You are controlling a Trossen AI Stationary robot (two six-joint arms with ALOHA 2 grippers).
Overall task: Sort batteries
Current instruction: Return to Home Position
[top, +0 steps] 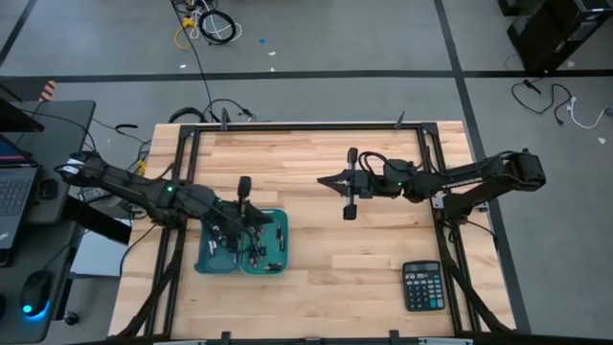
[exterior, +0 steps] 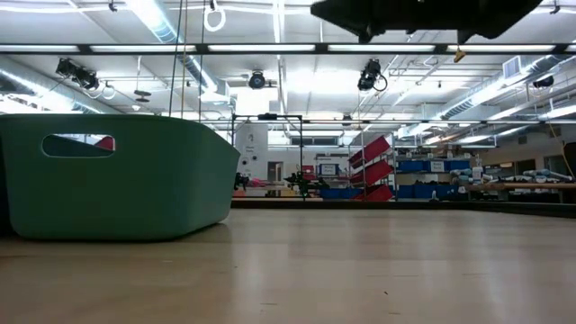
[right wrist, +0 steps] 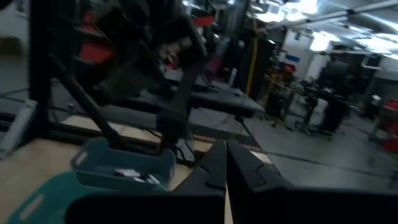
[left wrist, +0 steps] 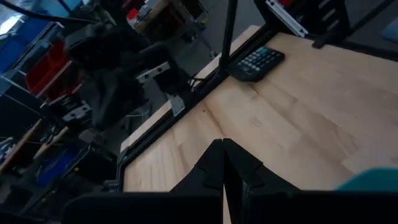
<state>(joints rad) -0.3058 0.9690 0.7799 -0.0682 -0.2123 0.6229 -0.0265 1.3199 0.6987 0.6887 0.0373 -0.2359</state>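
Surface (top: 316, 278): pale wood, black frame rails along its edges.

Left arm (top: 144, 192): reaches in from the left side and ends over the two bins. Left gripper (top: 261, 226) hangs above the bins. In its wrist view the left gripper (left wrist: 222, 158) has its fingers pressed together, with nothing between them, and points across bare wood toward the calculator.

Right arm (top: 479, 177): comes in from the right side, stretched toward the middle. Right gripper (top: 326, 180) is above bare wood, well apart from the bins. In its wrist view the right gripper (right wrist: 225, 158) also has its fingers pressed together and empty, and it faces the bins and the left arm.

Low view: a dark arm part shows along the top edge; it is the right gripper.

Blue bin (top: 203, 264) and green bin (top: 283, 240): side by side and touching, on the left half of the surface toward the near edge, the blue one outermost. Green bin (exterior: 117, 180) fills the left of the low view, upright.

Calculator (top: 422, 286): flat on the surface near the right near corner, well apart from both bins.

Batteries (top: 257, 251): small dark and silver pieces lying inside the bins, partly hidden by the left arm. Pale cells show inside the blue bin (right wrist: 118, 163). I cannot make out a count.
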